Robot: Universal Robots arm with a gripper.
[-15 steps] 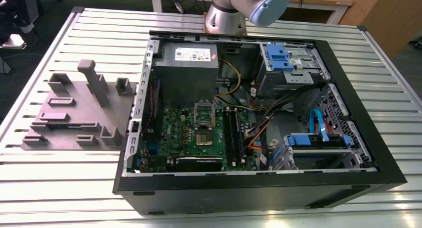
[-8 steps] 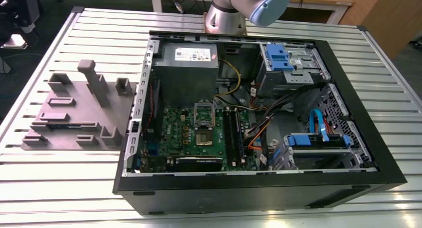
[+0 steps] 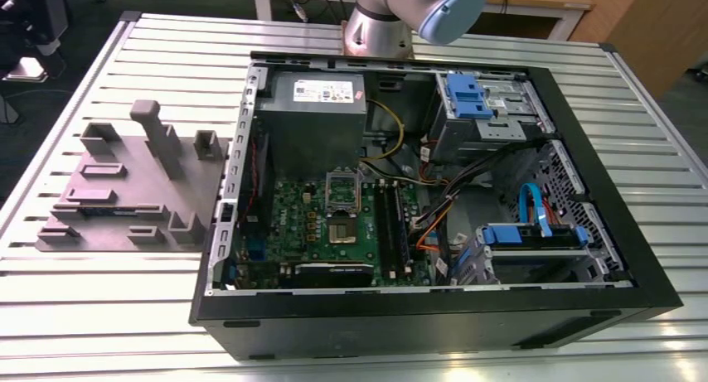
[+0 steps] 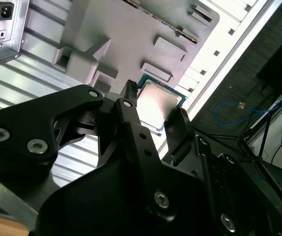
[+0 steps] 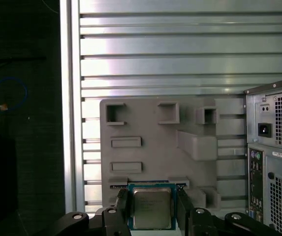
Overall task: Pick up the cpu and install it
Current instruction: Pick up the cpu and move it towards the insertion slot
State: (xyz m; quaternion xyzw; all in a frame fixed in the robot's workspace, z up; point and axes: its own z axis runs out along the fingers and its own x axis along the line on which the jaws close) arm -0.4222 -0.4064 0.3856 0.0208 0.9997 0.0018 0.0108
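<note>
You have the computer case (image 3: 420, 320) on the slatted table (image 3: 631, 100); the fixture block (image 3: 133, 191) lies on that table just beside the case, on the exterior view's left; the arm's base (image 3: 376, 30) stands beyond the case's far wall; inside the case, the power supply (image 3: 315, 117) sits against the far wall, the motherboard (image 3: 298, 224) in front of it with the memory slots (image 3: 390, 224) on it, the drive cage (image 3: 487, 108) in the far corner on the exterior view's right; in the first wrist view the cpu (image 5: 152, 209) sits between the fingers of the gripper (image 5: 153, 199), the fixture block beyond it.
</note>
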